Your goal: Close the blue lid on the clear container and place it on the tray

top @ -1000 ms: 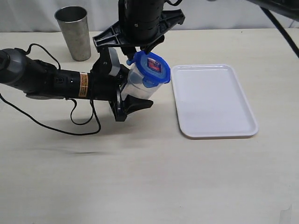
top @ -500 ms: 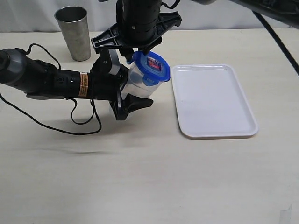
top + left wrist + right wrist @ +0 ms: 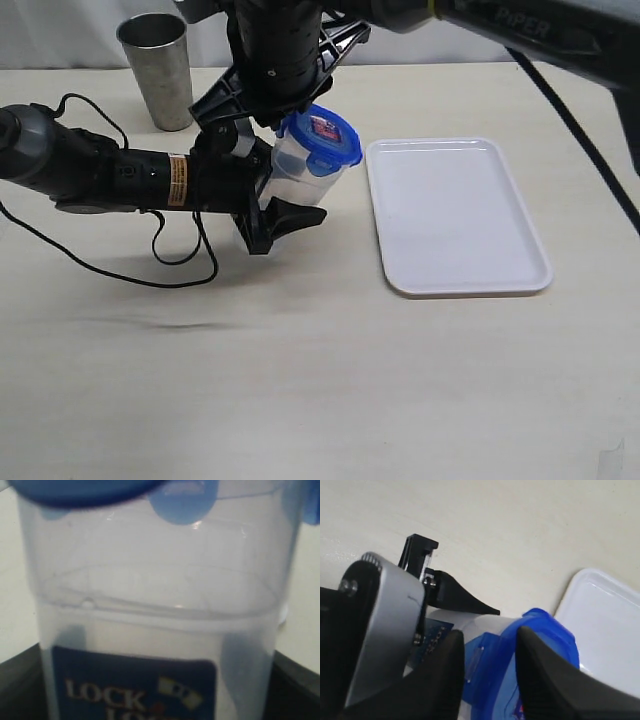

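Jaws of your left gripper clasp the tall clear plastic container, tilted just beside the flat white rectangular tray. Its small blue plastic lid sits between your right gripper's fingers; whether they pinch it is unclear.

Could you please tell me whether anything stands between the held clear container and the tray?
Nothing visible does. The left gripper holds the clear container, blue lid on it, just beside the tray, with only bare table between them. The right gripper straddles the lid from above.
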Robot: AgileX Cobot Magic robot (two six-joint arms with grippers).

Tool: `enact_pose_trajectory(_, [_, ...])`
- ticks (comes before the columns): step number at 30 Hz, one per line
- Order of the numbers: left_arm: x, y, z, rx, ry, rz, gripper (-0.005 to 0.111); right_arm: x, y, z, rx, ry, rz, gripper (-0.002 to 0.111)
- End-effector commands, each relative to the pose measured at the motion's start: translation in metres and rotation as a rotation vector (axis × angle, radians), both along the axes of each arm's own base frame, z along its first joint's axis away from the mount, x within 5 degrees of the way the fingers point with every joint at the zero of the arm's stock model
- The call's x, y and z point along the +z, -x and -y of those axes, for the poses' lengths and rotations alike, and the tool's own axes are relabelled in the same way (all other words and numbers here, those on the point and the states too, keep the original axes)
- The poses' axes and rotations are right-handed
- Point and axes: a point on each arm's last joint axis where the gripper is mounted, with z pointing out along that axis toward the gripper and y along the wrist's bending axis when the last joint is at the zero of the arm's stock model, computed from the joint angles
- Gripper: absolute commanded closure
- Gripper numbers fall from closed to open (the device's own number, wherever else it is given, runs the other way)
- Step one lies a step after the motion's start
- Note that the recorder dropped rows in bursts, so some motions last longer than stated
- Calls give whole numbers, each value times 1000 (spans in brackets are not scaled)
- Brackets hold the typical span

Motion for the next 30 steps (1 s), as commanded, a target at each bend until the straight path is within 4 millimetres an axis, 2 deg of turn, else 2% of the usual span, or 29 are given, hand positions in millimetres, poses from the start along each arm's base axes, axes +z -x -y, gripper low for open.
enact_pose_trajectory(1, [-1,1,0,-20,-20,20,107,-47,7,-9,9,51,-173,81])
enact_pose_trajectory(6, [0,2,0,-23,-10,20,107,-43,10,-11,33,53,-165,81])
enact_pose_trajectory(10, [1,2,1,-34,7,24,107,-25,12,-7,45,43,-124,81])
enact_pose_trajectory(13, [2,3,1,-38,16,25,107,-5,16,-3,62,19,-92,80])
enact_pose_trajectory(19, [2,3,2,-40,23,25,107,38,27,8,81,-41,-23,68])
enact_pose_trajectory(27, [7,7,4,-94,74,50,107,95,46,28,97,-127,76,70])
enact_pose_trajectory(30, [9,7,5,-103,90,51,107,111,54,36,125,-163,126,81])
